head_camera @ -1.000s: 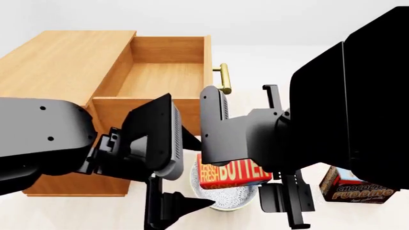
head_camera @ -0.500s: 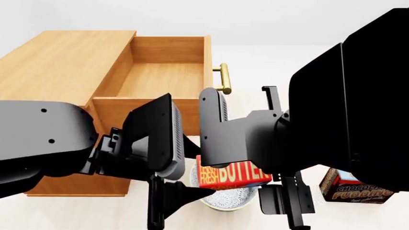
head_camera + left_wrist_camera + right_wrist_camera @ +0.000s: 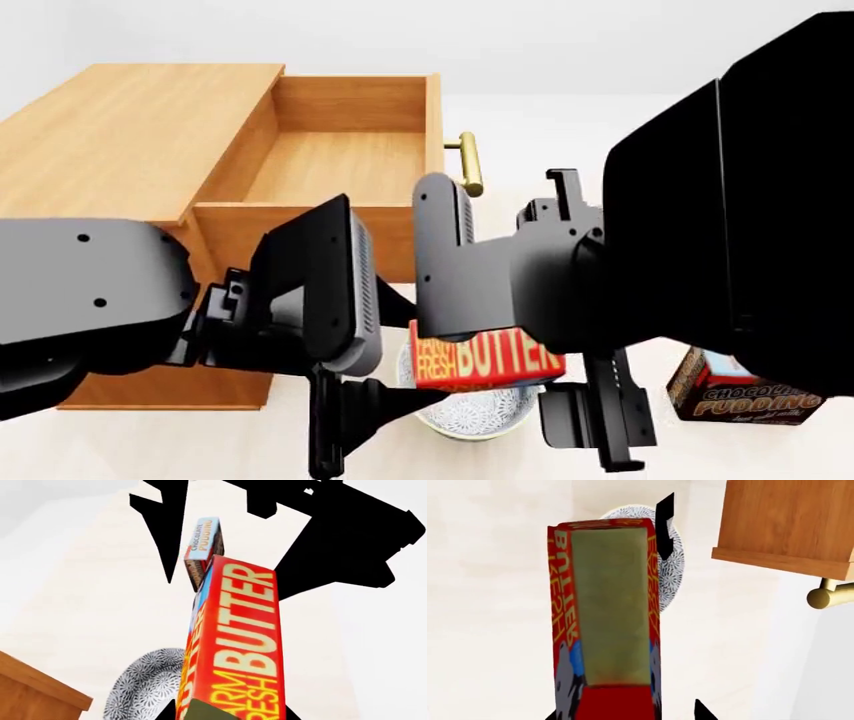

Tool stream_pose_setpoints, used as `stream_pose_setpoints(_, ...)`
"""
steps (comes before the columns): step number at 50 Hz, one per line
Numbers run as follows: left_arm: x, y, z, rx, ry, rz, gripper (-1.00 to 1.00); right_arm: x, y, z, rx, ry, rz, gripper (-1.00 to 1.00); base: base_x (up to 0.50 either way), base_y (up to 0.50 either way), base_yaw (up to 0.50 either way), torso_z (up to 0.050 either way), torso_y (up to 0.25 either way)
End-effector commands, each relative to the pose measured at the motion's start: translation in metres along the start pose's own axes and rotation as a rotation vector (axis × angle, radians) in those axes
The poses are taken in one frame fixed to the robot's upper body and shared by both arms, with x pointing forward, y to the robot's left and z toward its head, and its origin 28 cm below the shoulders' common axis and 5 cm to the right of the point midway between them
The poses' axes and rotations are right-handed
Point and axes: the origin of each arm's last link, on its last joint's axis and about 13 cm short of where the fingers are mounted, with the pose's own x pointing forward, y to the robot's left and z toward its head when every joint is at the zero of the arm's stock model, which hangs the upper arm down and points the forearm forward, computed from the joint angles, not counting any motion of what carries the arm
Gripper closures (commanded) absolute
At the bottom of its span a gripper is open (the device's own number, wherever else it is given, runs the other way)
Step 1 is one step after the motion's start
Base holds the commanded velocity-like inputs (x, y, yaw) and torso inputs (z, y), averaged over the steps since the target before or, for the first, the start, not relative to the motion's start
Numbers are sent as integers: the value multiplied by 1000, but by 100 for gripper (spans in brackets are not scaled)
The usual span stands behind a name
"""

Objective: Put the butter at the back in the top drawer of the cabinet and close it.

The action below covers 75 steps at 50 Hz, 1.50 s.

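The butter, a red-and-orange box, hangs just above a patterned bowl in front of the cabinet. My left gripper is shut on one end of the butter, with a finger against each side. My right gripper is around the other end of the butter, jaws open with a gap on one side. The top drawer is pulled out and holds nothing; its brass handle faces right. Both arms hide much of the box in the head view.
A Chocolate Pudding box stands on the white floor to the right of the bowl. The drawer's front corner and handle are close beside the right gripper. The bowl lies under the butter.
The butter has risen slightly above the bowl. Both arms shifted a little around it; the left fingers moved up towards the box.
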Motion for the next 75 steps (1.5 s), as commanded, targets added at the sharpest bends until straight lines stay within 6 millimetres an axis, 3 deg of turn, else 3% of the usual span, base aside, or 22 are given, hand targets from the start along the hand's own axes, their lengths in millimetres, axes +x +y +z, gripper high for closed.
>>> stream_pose_setpoints(1, -4, 1, 6, 14, -33, 32, 100, 1, -2, -1, 8, -2, -20, -100, 0, 0, 0, 0, 0)
stream_pose_setpoints(35, -22, -1, -3, -36, -80, 90, 100, 3, -3, -23, 77, 12, -2, -100, 0, 0, 0, 0, 1)
stream_pose_setpoints(42, -29, -6, -7, -57, -124, 116, 100, 4, -2, -39, 122, 36, -63, -100, 0, 0, 0, 1, 1)
stream_pose_setpoints(61, -42, -18, -8, -126, -165, 281, 100, 2, 17, -69, 285, -103, -311, -100, 0, 0, 0, 1, 1)
stream_pose_setpoints(75, -44, -24, -5, -164, -186, 336, 100, 8, 25, -85, 523, -212, -517, -100, 0, 0, 0, 0, 1)
